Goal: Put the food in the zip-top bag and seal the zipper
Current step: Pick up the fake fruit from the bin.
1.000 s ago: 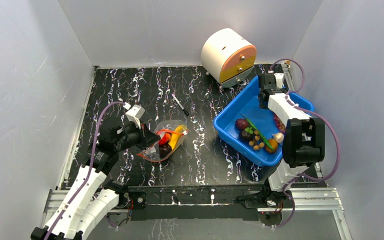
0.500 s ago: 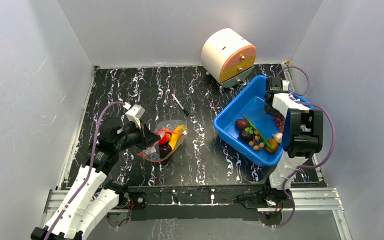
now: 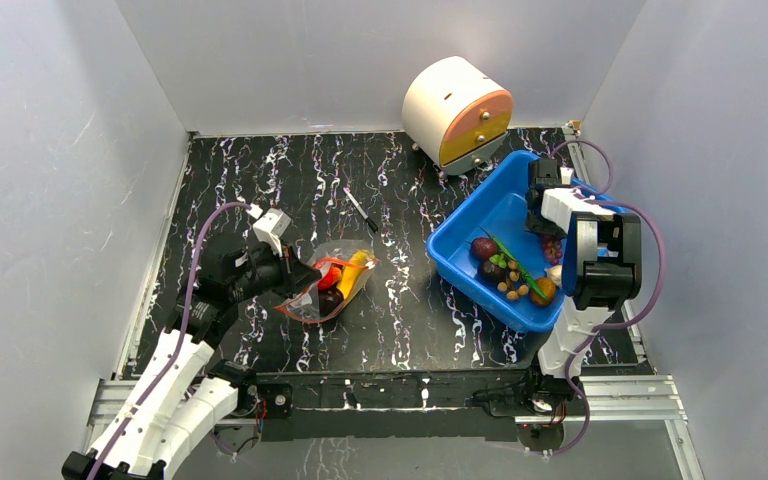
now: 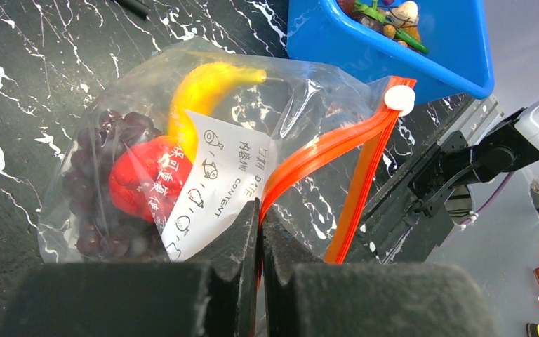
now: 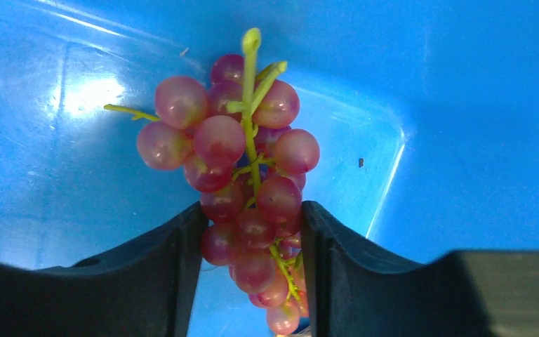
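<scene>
The zip-top bag (image 3: 337,283) lies on the black marbled table, holding a yellow banana (image 4: 203,88), a red round fruit (image 4: 140,182) and dark grapes (image 4: 91,203). My left gripper (image 4: 260,210) is shut on its red-orange zipper (image 4: 323,147) near the middle of one side; the mouth gapes open. My right gripper (image 5: 251,232) is down in the blue bin (image 5: 463,105), both fingers pressed against the lower part of a pink-red grape bunch (image 5: 238,140). In the top view, the right gripper (image 3: 550,238) is at the bin's right side.
More toy foods (image 3: 510,275) lie in the blue bin's (image 3: 465,215) near corner. A white and orange cylinder (image 3: 457,112) stands behind the bin. A thin black pen (image 3: 360,210) lies on the table beyond the bag.
My right gripper has moved nearer and lower inside the bin, and its jaws have narrowed onto the grape bunch. The left arm and bag have not moved.
</scene>
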Controlling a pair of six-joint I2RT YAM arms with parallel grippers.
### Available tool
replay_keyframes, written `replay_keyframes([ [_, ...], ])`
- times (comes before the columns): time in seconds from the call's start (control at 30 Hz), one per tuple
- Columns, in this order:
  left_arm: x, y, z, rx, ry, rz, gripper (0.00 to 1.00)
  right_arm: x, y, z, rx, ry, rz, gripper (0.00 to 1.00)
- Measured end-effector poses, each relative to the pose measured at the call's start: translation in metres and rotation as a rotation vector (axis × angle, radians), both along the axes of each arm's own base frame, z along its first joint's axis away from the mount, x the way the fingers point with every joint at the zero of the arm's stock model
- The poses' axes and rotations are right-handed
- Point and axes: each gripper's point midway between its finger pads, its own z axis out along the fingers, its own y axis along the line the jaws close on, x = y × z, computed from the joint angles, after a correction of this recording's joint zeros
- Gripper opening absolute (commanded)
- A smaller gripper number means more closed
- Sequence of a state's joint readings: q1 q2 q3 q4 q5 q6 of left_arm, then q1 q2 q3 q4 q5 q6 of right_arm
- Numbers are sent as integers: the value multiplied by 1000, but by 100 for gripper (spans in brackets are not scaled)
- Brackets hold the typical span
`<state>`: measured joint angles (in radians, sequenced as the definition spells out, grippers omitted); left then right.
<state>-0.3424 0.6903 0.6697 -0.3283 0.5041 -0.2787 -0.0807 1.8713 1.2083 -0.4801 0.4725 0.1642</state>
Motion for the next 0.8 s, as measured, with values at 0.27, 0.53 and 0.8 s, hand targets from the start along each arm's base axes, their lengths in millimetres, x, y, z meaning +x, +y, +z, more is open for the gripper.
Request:
replay_keyframes([
  [0.27,1,1,1,3,-9,9,0,0,7,-3,39,-16,0,33],
  [0.53,1,2,3,-3,-13,20,0,-5,37,16,90,-48,45,26],
  [0.8,5,2,4,-21,11,48,0,-8,68,58,102,-127,114,27],
])
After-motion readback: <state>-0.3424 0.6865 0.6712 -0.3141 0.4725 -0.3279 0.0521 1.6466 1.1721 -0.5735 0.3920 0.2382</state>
